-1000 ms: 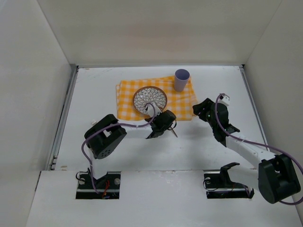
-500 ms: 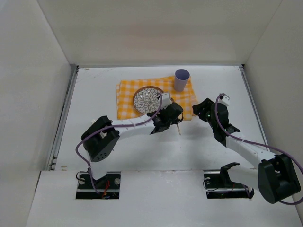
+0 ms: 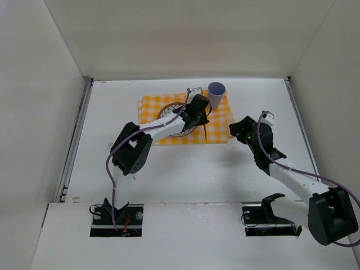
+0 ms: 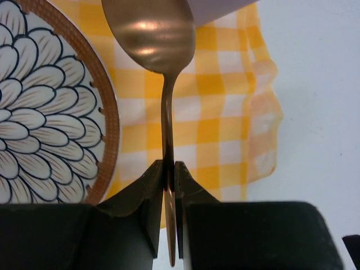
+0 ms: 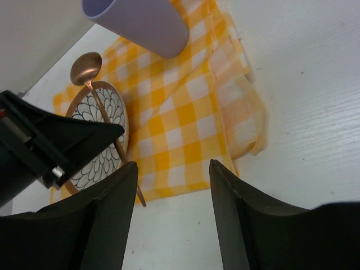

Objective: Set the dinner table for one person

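Left gripper [image 4: 169, 169], clamped on the spoon [image 4: 163, 34], has swung in over the cloth [image 4: 225, 129], right of the plate [image 4: 109, 112], near the table's [image 3: 140, 169] far edge; laying down seems next. Right gripper [image 5: 170, 169] gapes.

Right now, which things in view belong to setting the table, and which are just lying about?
Part of the job: spoon, clamped in the left gripper; patterned plate; purple cup; checked cloth; dinner table; right gripper, open and empty.
Not part: white walls; black bracket at the near edge.
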Controlling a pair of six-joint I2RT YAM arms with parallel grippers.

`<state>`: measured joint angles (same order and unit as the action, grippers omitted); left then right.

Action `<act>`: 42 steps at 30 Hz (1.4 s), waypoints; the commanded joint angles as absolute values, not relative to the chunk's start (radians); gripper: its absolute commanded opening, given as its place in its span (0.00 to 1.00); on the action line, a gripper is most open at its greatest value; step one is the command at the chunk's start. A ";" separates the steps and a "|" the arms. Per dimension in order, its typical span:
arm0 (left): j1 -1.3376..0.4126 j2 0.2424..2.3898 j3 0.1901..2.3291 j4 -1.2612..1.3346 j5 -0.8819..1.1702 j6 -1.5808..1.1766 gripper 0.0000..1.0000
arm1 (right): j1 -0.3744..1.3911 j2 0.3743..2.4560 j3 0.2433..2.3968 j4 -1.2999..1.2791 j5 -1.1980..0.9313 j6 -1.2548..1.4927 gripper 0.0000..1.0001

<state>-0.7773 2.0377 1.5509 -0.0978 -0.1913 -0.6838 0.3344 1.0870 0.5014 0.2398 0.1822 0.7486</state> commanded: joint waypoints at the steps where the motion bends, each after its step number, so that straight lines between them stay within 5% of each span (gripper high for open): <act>1: -0.752 2.061 1.643 -0.141 -0.075 -0.606 0.01 | 0.334 1.072 0.517 0.288 0.178 0.749 0.60; 23: -0.705 2.278 1.856 -0.282 -0.005 -0.587 0.03 | 0.329 1.083 0.518 0.290 0.173 0.752 0.60; 33: -0.703 2.178 1.780 -0.275 -0.084 -0.571 0.30 | 0.334 1.081 0.520 0.290 0.179 0.749 0.60; 42: -0.720 1.863 1.519 -0.141 -0.098 -0.552 0.36 | 0.334 1.074 0.518 0.290 0.175 0.752 0.60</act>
<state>-0.7204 2.0247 1.5894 -0.1909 -0.0921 -0.5724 0.3344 1.0870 0.5014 0.2401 0.1818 0.7490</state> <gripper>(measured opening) 0.360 0.596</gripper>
